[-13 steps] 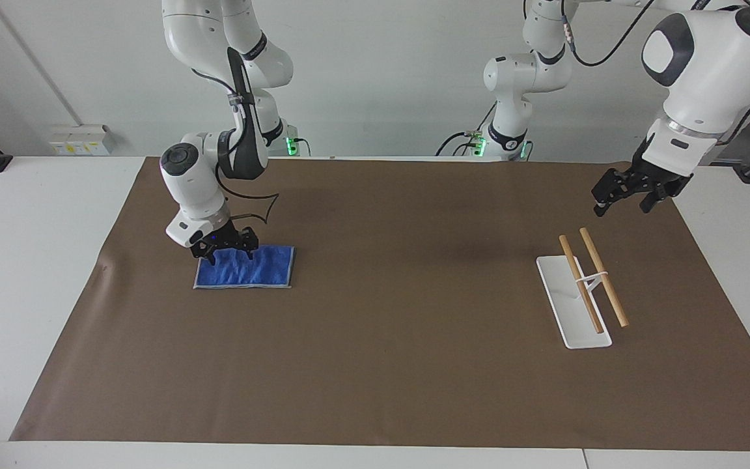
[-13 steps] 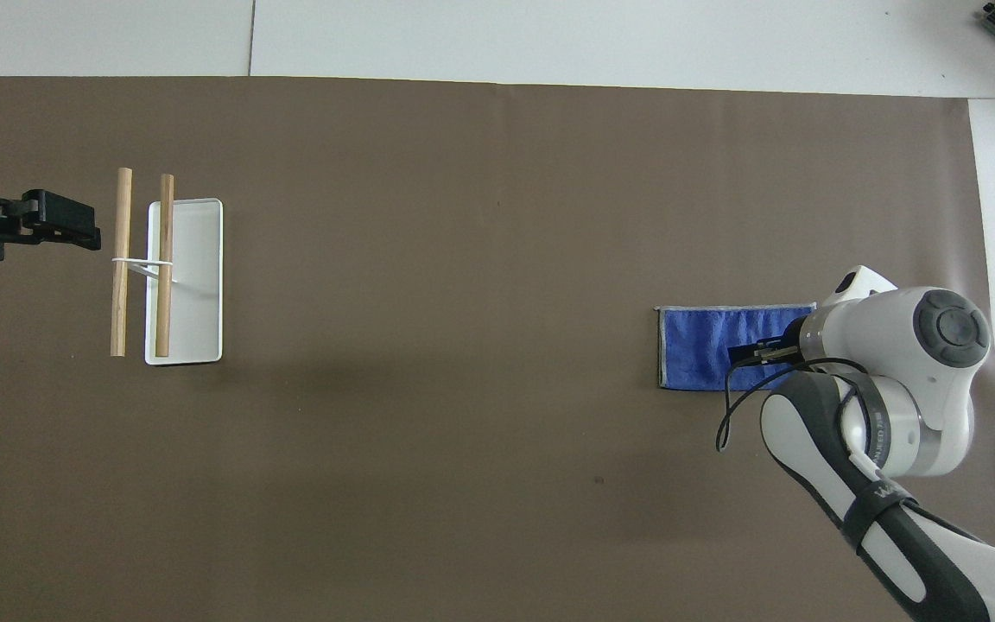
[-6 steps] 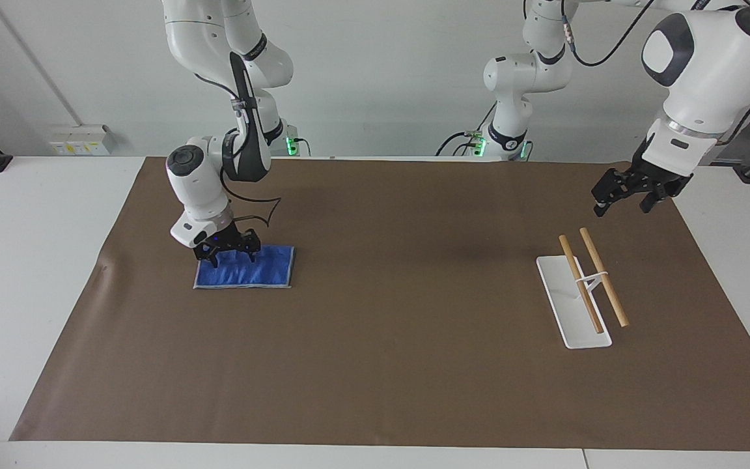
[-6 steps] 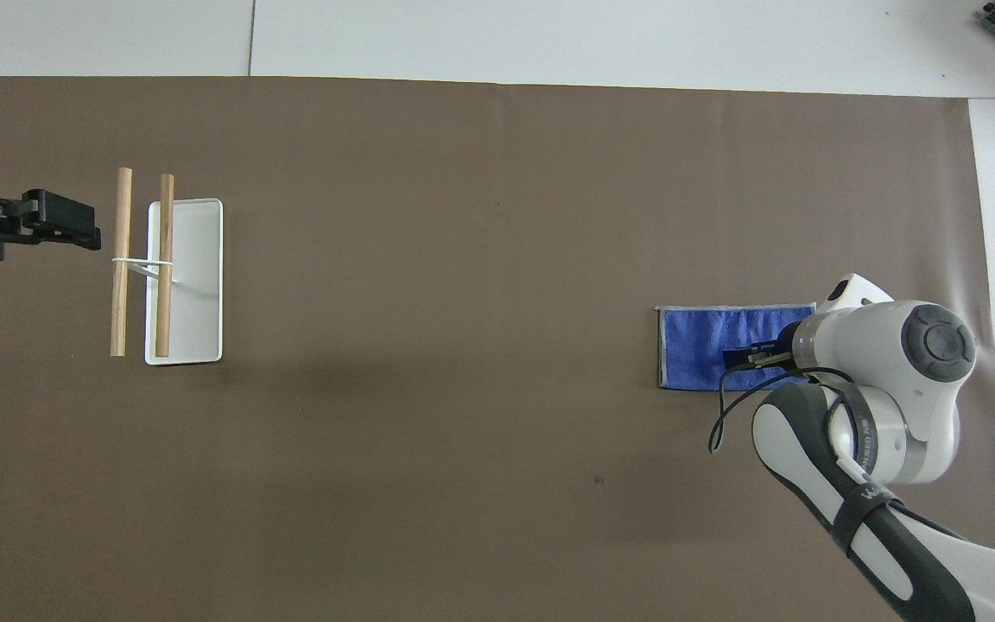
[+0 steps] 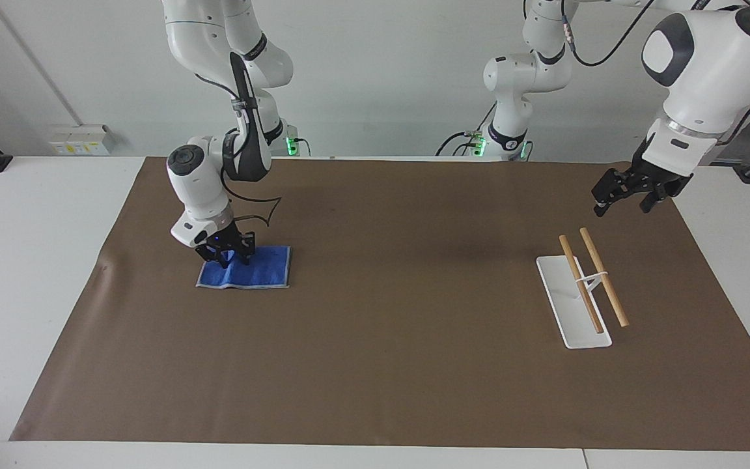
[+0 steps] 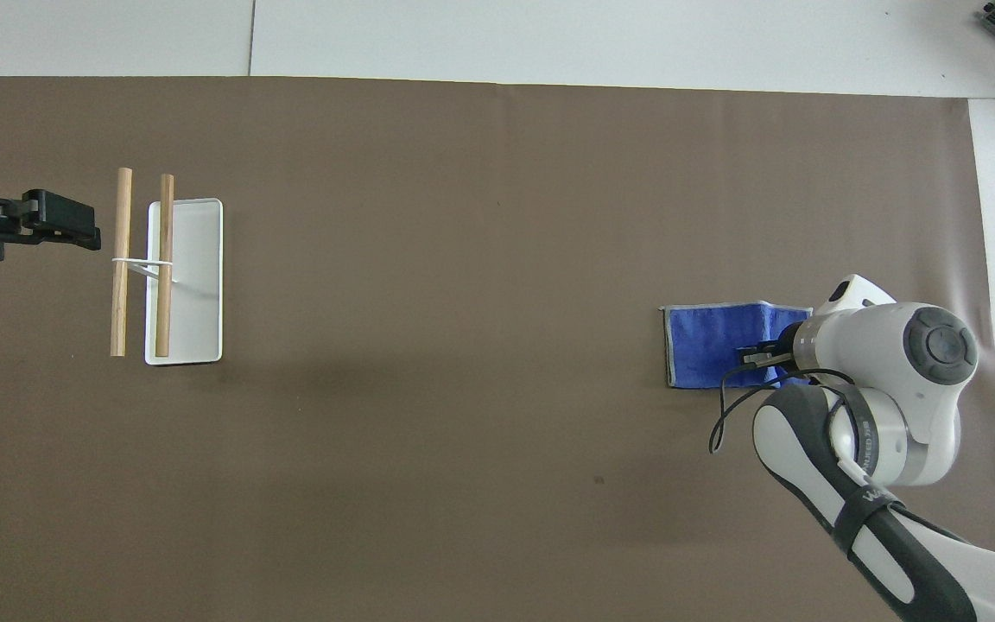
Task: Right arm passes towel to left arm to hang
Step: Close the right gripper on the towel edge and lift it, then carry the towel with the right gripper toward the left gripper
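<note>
The blue towel (image 5: 264, 273) lies on the brown mat toward the right arm's end of the table. It also shows in the overhead view (image 6: 709, 345). My right gripper (image 5: 226, 255), with a looping cable, is down on the towel's middle and closing on it. The cloth is bunched up there. In the overhead view the right gripper (image 6: 757, 354) is mostly hidden under its wrist. My left gripper (image 5: 622, 207) waits open and empty in the air beside the rack, also seen from overhead (image 6: 87, 231).
A rack with two wooden rods (image 5: 593, 277) on a white base (image 5: 554, 280) stands toward the left arm's end; it also shows in the overhead view (image 6: 199, 285). The brown mat (image 5: 401, 326) covers most of the white table.
My right gripper is closing on the towel's middle. The cloth there has bunched and the towel has pulled in slightly. The left arm has not moved.
</note>
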Controlling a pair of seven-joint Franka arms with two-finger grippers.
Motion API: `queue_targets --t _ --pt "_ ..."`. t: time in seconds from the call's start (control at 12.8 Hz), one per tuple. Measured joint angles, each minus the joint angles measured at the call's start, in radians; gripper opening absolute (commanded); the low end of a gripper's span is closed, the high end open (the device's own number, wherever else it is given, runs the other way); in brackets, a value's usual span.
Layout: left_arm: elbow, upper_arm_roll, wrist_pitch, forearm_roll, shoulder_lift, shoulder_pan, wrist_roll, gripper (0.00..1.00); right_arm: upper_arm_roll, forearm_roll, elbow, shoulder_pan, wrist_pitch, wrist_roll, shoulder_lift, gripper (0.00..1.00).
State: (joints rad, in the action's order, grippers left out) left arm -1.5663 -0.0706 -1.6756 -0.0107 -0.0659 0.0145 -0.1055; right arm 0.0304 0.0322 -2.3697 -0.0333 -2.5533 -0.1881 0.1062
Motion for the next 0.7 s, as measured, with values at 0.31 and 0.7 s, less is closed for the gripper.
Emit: queue_targets --t 0.31,0.7 --pt "0.0 0.0 0.0 0.0 0.0 0.0 0.0 1.0 -0.003 0.001 0.059 -0.049 0.061 0.081 -0.006 0.0" --pt "0.0 0.0 0.0 0.0 0.0 0.0 0.0 1.0 -0.006 0.001 0.283 -0.15 0.291 0.201 -0.035 0.0"
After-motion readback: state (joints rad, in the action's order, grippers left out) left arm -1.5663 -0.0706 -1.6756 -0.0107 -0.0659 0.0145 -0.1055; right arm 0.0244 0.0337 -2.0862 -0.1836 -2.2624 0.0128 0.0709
